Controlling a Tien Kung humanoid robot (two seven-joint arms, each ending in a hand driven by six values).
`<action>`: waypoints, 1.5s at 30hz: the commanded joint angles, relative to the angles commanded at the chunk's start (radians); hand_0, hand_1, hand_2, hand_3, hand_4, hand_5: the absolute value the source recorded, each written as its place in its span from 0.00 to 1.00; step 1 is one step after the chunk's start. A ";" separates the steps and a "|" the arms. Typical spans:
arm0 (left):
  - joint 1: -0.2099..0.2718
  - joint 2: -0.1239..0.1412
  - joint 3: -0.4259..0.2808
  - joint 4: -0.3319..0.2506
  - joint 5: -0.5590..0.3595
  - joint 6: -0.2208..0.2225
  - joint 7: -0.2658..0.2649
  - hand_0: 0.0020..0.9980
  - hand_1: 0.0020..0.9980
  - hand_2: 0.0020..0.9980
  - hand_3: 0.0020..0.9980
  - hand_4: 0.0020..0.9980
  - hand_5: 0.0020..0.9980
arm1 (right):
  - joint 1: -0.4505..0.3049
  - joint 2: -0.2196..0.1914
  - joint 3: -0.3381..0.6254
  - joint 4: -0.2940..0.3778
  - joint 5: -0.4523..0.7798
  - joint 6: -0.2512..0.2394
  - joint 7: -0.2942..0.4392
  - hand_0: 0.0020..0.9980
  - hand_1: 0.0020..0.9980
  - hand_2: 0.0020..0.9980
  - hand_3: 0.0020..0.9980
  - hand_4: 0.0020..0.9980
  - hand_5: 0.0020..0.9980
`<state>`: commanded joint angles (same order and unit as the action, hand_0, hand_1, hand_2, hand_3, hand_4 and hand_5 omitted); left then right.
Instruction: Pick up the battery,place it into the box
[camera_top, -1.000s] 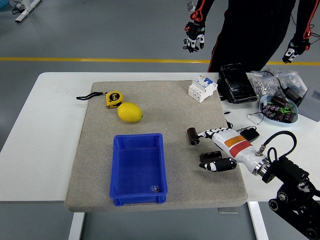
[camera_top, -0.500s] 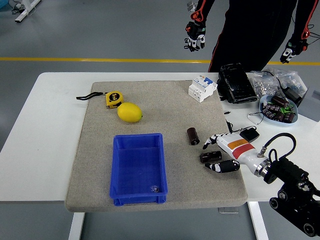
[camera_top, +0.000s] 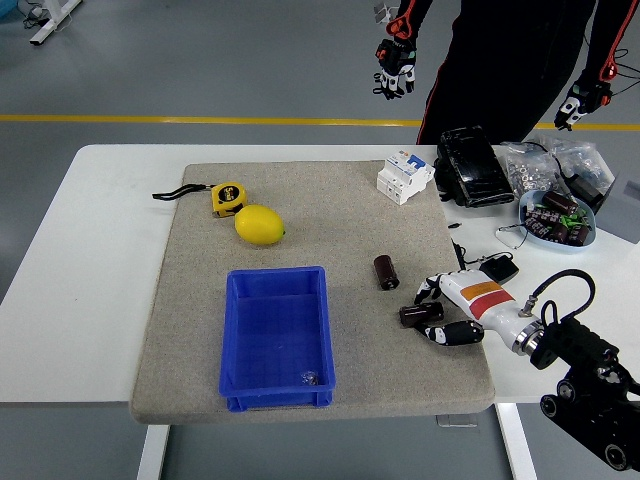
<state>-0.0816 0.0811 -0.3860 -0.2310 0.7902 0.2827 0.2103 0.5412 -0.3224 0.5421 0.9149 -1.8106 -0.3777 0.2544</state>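
Two dark cylindrical batteries lie on the grey mat (camera_top: 330, 215): one (camera_top: 386, 271) right of the blue box (camera_top: 277, 335), the other (camera_top: 419, 314) lower right. My right hand (camera_top: 445, 312), white with an orange band, rests low at the mat's right edge with its fingers curling in. The second battery lies between its fingers (camera_top: 428, 291) and thumb (camera_top: 455, 333), and I see no grip on it. The box holds only a small shiny bit near its front right corner. My left arm is out of view.
A lemon (camera_top: 260, 225) and a yellow tape measure (camera_top: 227, 198) lie left of centre. A white breaker (camera_top: 404, 176), a black case (camera_top: 472, 166), bags of parts and a bowl of capacitors (camera_top: 557, 218) stand at the right back. A person stands behind with both gloved hands hanging down.
My right hand has drawn back to the right and down, away from the upper battery. Both batteries stay where they were. The person's hands shifted slightly.
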 joint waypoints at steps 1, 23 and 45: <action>0.000 0.000 0.000 0.000 0.001 0.000 0.000 0.73 0.71 0.73 0.59 0.65 0.57 | 0.000 0.000 0.000 -0.002 0.001 0.001 0.000 0.39 0.47 0.53 0.51 0.74 0.28; 0.000 0.000 -0.002 -0.001 0.005 -0.002 0.001 0.73 0.70 0.73 0.59 0.65 0.57 | -0.002 -0.012 0.023 0.061 -0.015 0.009 -0.012 0.28 0.42 0.49 0.48 0.69 0.29; 0.007 0.003 -0.030 0.003 0.038 0.000 0.009 0.73 0.70 0.72 0.59 0.65 0.57 | 0.130 0.138 -0.084 0.318 -0.120 0.021 -0.125 0.28 0.41 0.49 0.48 0.65 0.28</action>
<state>-0.0748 0.0846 -0.4157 -0.2282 0.8285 0.2827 0.2190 0.6715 -0.1848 0.4582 1.2325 -1.9305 -0.3562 0.1296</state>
